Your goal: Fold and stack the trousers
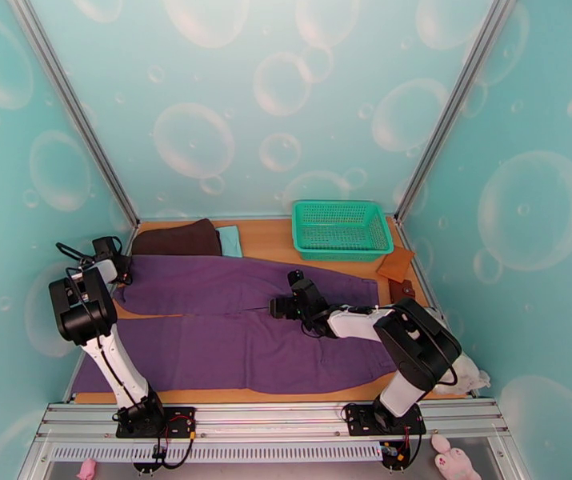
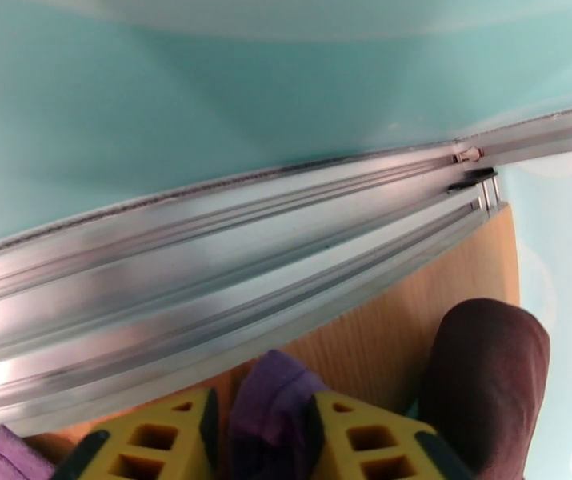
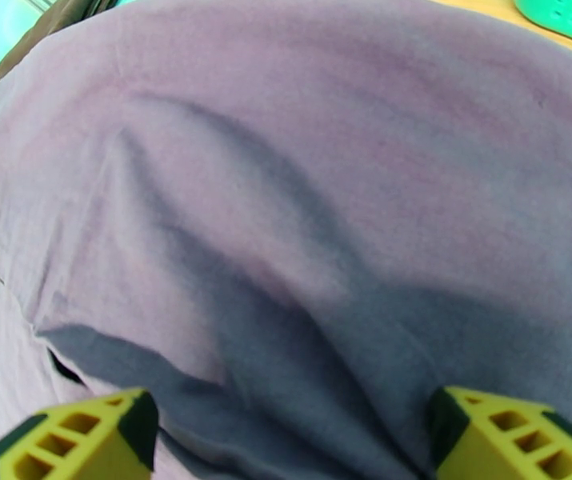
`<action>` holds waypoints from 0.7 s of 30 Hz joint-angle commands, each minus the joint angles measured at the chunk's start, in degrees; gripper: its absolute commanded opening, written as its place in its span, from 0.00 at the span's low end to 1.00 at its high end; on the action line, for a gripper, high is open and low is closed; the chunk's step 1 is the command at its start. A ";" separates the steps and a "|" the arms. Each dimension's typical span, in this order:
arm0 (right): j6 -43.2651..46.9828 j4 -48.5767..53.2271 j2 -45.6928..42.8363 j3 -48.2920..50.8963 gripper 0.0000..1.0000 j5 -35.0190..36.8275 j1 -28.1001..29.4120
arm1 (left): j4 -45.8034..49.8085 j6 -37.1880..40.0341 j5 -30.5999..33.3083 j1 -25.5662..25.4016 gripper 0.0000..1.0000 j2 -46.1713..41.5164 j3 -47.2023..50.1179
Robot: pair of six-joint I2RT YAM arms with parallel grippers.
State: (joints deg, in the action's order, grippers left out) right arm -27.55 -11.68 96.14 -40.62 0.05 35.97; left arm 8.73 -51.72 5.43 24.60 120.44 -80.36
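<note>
At the left edge of the surface point(image 1: 266, 234), near its far corner, my left gripper point(image 1: 120, 271) is clamped on the hem of the trousers point(image 1: 230, 330). From the wrist I see a bunch of purple cloth squeezed between the yellow fingers point(image 2: 162, 434), with the metal rail point(image 2: 206, 258) just beyond. I hold that end because it is the free tip of the far leg, the part that has to travel for a fold.

The trousers lie flat across most of the surface, legs pointing to the left edge and the waist toward the right edge. My right gripper point(image 1: 282, 306) hangs over the middle, close to where the two legs part, its jaws wide apart with nothing between them. I judge it is placed there to pin or take the fabric at the fold line.

A brown folded cloth point(image 1: 178, 238) and a teal folded cloth point(image 1: 231, 240) sit along the far edge, likely the stack. A green basket point(image 1: 340, 230) stands at the far right corner.
</note>
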 commanded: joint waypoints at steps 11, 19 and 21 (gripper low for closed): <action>-1.72 1.26 1.76 -0.95 0.94 -1.72 1.22 | -5.17 1.18 7.39 0.60 0.00 -16.51 9.21; -4.03 -0.43 0.76 0.17 0.94 -3.11 0.46 | -5.68 4.67 12.46 -1.45 0.00 -24.85 12.53; -6.34 -2.69 0.37 1.56 0.94 -4.93 -1.40 | -4.64 5.93 15.06 -2.63 0.00 -26.79 12.07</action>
State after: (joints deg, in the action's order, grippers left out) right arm -29.41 -12.80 96.51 -40.77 -1.15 35.70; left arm 4.21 -48.95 15.79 23.35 96.79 -68.45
